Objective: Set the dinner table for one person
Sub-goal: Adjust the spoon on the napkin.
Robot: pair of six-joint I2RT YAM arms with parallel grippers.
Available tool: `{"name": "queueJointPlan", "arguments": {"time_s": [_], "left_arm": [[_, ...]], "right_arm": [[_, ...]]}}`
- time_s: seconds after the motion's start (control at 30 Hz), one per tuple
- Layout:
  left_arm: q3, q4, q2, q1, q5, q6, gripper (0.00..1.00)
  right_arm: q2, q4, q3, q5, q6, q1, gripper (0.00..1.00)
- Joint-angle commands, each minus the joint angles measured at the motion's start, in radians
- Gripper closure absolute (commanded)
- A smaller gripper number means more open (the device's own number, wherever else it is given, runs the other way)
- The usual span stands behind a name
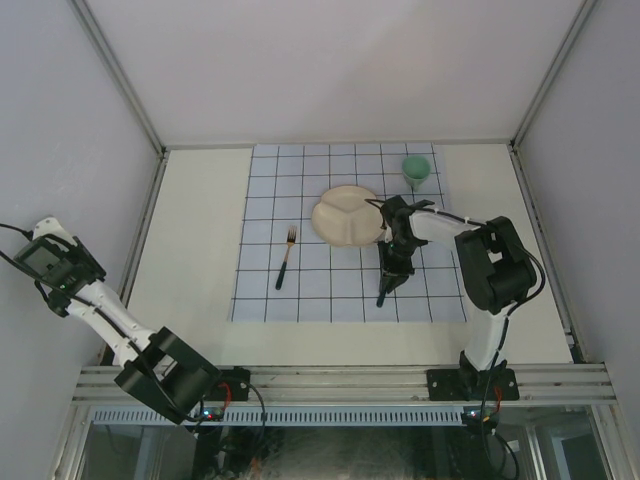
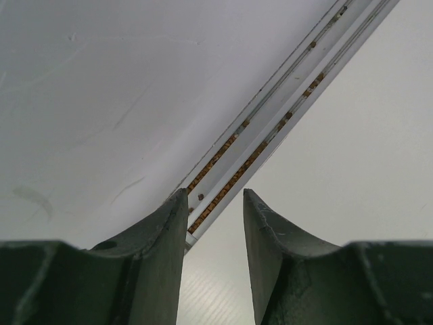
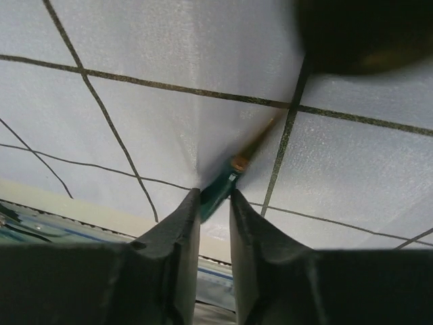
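The cream dinner table [image 1: 195, 240] carries a pale-blue grid cloth [image 1: 340, 295]. On the cloth lie a cream divided plate [image 1: 345, 215], a fork [image 1: 287, 257] left of it and a green cup [image 1: 416, 170] at the back right. My right gripper [image 1: 391, 268] is low over the cloth just right of the plate. In the right wrist view the right gripper [image 3: 215, 193] is shut on the teal handle of a utensil [image 3: 223, 184], whose coppery shaft runs away over the cloth. My left gripper [image 1: 45, 262] hangs far left off the cloth. The left wrist view shows the left gripper [image 2: 215, 193] open and empty.
A metal frame rail [image 2: 270, 128] and the white side wall fill the left wrist view. Enclosure walls and corner posts [image 1: 120, 75] ring the table. The near cloth edge [image 3: 81, 210] and the table's front rail lie just behind the right fingers.
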Motion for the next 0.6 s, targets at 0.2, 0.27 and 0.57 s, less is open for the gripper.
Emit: {"name": "queueJointPlan", "arguments": {"time_s": [0.2,0.27,0.57], "left_arm": [[0.064,0.044,0.004,-0.007,-0.002,0.008,0.57],[0.059,0.044,0.003,-0.006,-0.004,0.012,0.57],[0.062,0.049,0.007,-0.007,0.016,0.008,0.57]], "right_arm": [[-0.024,0.012,0.024,0.047,0.006,-0.002,0.97],[-0.042,0.009,0.024,0.062,0.002,-0.004,0.98],[-0.168,-0.010,0.006,0.156,-0.025,-0.072,1.00]]}}
